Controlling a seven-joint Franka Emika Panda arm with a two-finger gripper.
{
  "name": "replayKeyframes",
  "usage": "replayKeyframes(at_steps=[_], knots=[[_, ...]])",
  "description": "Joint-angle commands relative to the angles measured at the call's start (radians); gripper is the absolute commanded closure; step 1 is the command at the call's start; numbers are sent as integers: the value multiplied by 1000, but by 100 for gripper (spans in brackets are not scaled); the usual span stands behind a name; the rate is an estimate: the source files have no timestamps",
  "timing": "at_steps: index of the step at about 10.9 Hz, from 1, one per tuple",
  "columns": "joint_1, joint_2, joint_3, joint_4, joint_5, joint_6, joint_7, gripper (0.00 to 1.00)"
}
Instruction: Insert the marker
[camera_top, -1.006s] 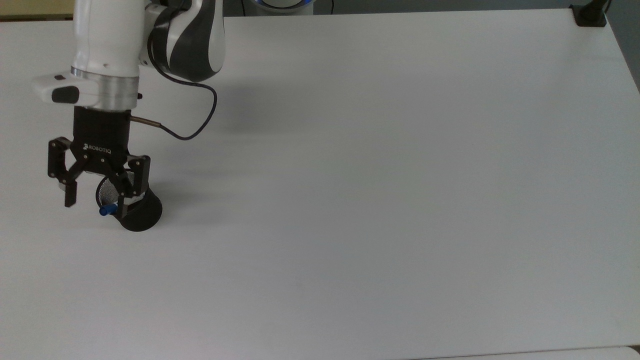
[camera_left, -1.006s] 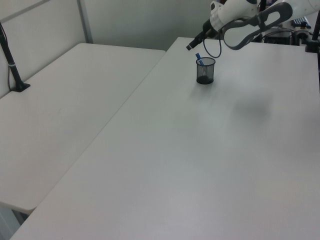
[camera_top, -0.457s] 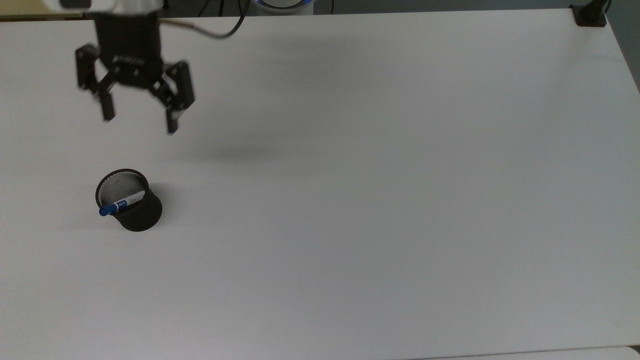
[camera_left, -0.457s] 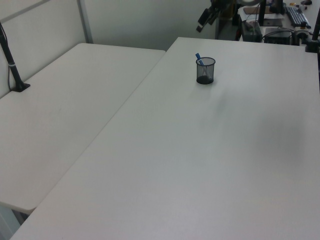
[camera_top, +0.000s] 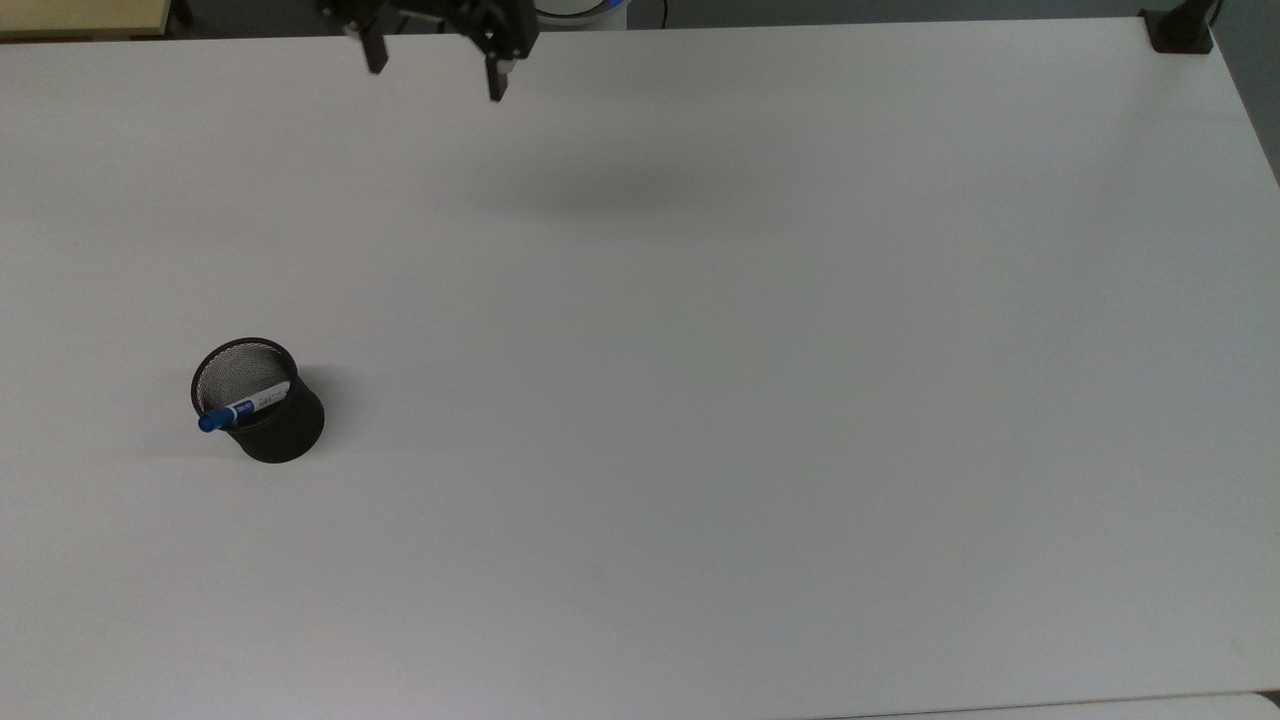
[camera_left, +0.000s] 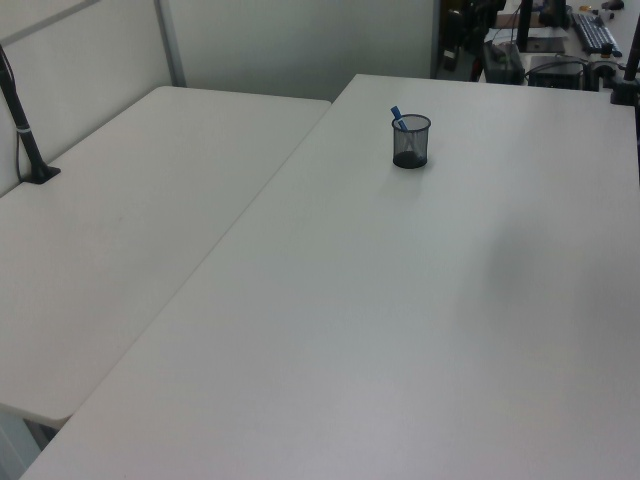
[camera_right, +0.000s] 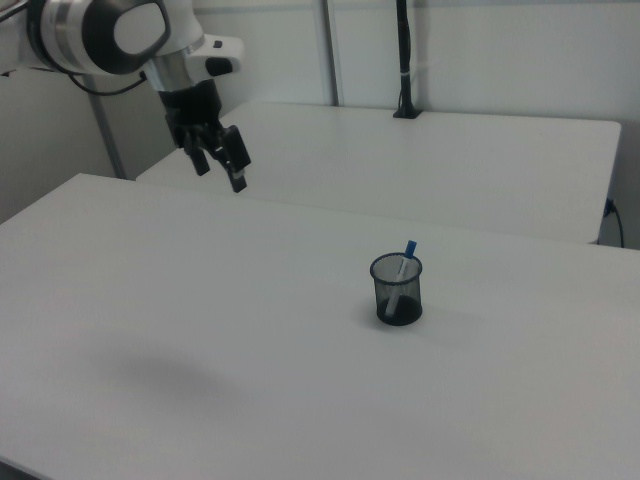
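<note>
One white table (camera_top: 760, 400) spreads across the top view, and a second table (camera_left: 120, 200) sits beside it on the left view's left. The one arm (camera_right: 110, 35) hangs high at the right view's upper left, its white and grey links bent over and the wrist pointing down and slightly toward the right view's right. The gripper (camera_right: 222, 168) is black, well above the tabletop, with its two fingers spread wide and nothing between them. In the top view the gripper (camera_top: 435, 72) sits at the far edge, fingertips pointing down, with a soft shadow on the table below it. It is well apart from the cup.

One black mesh cup (camera_top: 262, 402) stands upright near the top view's left side. One marker (camera_top: 243, 408) is inside it, leaning against the rim, blue cap poking out over the edge toward the top view's left. In the right view the marker (camera_right: 405, 262) tilts with its blue end up above the cup (camera_right: 397, 290). In the left view the cup (camera_left: 411, 142) stands on the far part of the table, and the marker (camera_left: 398, 117) sticks out.
</note>
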Motion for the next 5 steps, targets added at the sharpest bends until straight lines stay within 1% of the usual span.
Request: replayKeyframes(at_steps=[1,3,4,5], knots=[[81,-18,-71,-12,23,-85,18,0],[81,-6,-66,-13,17,-73,-51,0],[72,-4,-65,-12,16,-68,-145,0],[69,-3,-65,-9,14,-58,-196,0]])
